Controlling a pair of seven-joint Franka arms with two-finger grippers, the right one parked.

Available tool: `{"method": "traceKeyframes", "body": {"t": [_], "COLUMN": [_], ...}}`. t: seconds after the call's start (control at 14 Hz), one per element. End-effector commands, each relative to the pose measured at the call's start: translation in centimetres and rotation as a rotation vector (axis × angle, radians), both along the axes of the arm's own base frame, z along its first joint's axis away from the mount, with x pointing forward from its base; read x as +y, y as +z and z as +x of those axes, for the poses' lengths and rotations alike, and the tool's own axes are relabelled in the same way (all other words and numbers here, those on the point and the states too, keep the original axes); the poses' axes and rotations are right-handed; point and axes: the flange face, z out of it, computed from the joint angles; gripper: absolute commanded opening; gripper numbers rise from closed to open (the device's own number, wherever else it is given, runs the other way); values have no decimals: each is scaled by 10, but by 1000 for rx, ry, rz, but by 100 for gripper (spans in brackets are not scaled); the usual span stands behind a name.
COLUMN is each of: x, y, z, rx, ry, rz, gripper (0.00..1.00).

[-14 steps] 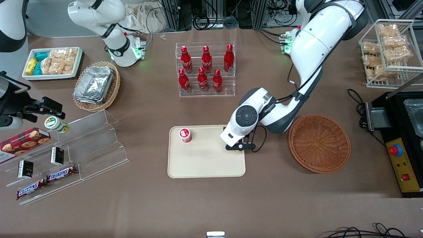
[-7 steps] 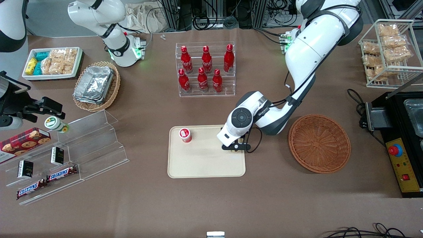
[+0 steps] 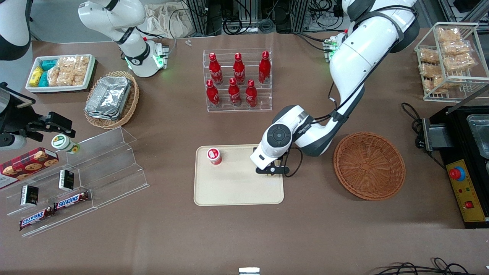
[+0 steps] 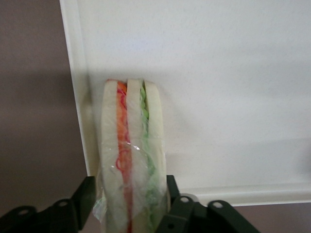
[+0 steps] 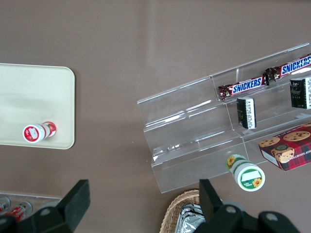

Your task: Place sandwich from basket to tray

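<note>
Hand (image 3: 272, 169) pinching sandwich (image 4: 130, 155) over tray (image 3: 237, 189) corner nearest basket (image 3: 369, 165)

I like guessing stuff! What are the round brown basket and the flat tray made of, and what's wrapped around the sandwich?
The basket looks like woven wicker. The tray seems smooth matte plastic. The sandwich, held in the gripper, has shiny clear film, probably plastic.

Robot lab staged as a shop, gripper (image 3: 272, 170) low over a tray (image 3: 229, 193), cola rack (image 3: 237, 80) farther from the camera, snack shelves (image 3: 82, 177) toward the parked arm's end, cables (image 3: 244, 17) and emergency stop (image 3: 457, 173).
</note>
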Motion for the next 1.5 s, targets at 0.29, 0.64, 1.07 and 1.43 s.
{"method": "traceKeyframes", "body": {"t": [0.29,0.64,1.07,1.43], "x": [79,172,274,324], "y": [122,222,282,282], "z": [55,68,40,-3], "rx": [-82,-105,-75,-55], "ry": [162,295,254,100], "rz": [50,85,66,126], "gripper": [100,100,100,100]}}
